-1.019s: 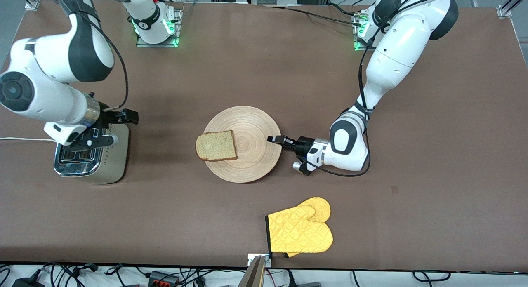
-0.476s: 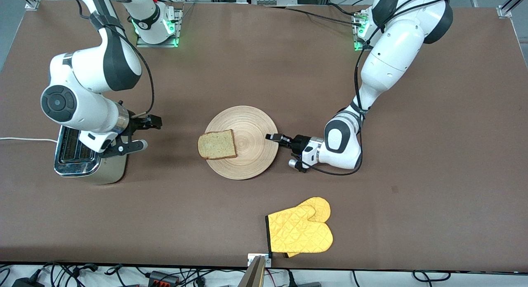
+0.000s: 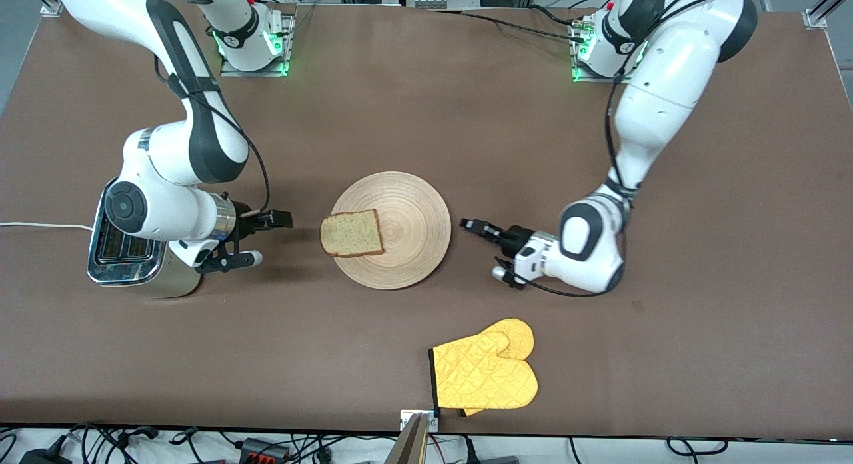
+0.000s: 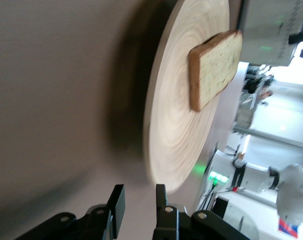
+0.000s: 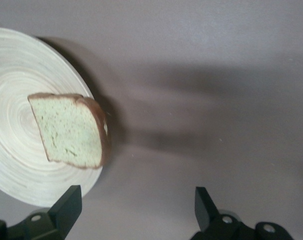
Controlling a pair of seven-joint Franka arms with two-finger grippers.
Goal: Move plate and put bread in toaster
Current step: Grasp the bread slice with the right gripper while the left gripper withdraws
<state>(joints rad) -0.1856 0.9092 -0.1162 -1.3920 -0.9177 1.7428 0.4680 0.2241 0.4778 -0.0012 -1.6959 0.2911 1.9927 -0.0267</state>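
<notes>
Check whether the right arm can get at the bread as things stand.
Probably yes: the right claw, open, sits between the toaster and the plate, facing the bread, which overhangs the rim toward it. Nothing lies between.

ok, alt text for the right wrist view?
The open right gripper hovers over the brown table beside the plate. The bread lies on the plate, overhanging the rim nearest the gripper.
</notes>
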